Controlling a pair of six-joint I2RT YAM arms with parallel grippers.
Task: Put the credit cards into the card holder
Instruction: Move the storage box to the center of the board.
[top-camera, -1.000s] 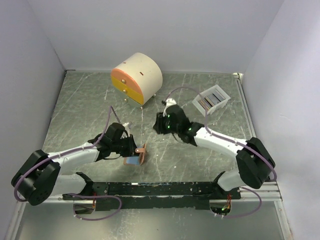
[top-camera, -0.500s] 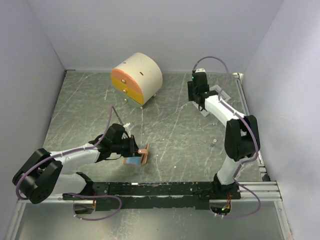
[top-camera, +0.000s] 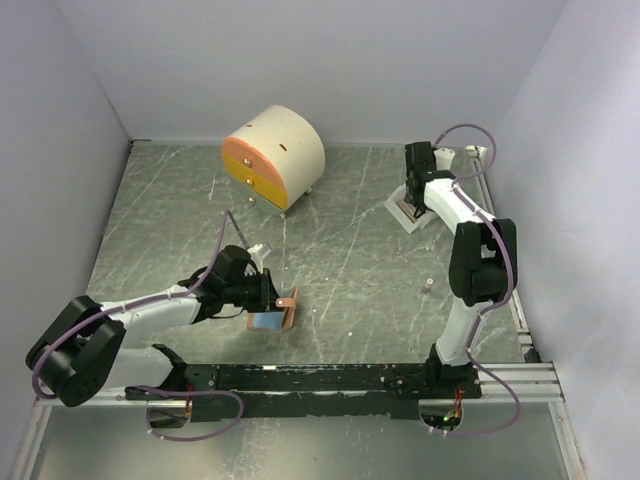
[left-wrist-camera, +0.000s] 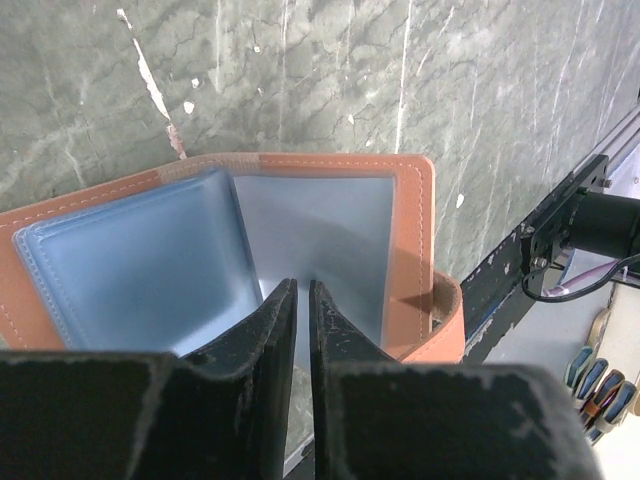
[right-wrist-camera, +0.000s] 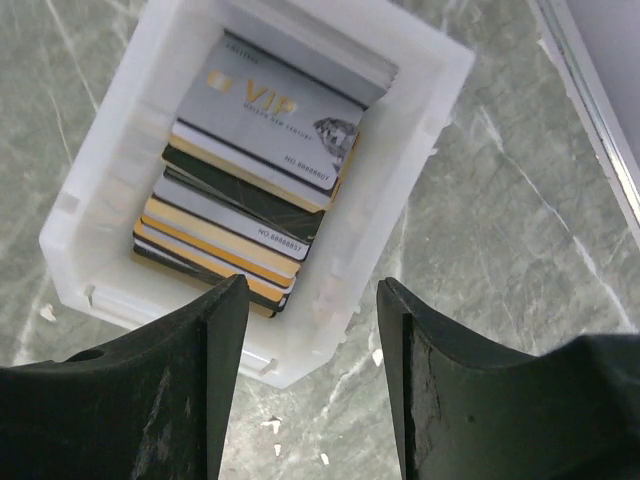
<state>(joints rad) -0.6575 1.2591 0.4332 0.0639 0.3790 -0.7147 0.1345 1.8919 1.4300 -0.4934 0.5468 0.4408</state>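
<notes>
Near left on the counter (top-camera: 350, 250): open salmon card holder (left-wrist-camera: 410, 250), pinched in the almost-closed left tool (left-wrist-camera: 302, 290). Far right: right tool (right-wrist-camera: 312, 288), half open and empty, over a white tray (right-wrist-camera: 420, 70) of stacked credit cards (right-wrist-camera: 270, 130). Seemingly early: most cards yet to move.

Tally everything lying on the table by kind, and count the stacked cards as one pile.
card holder: 1
white tray: 1
card pile in the tray: 1
round cabinet: 1
small unidentified object: 1
Total: 5
</notes>
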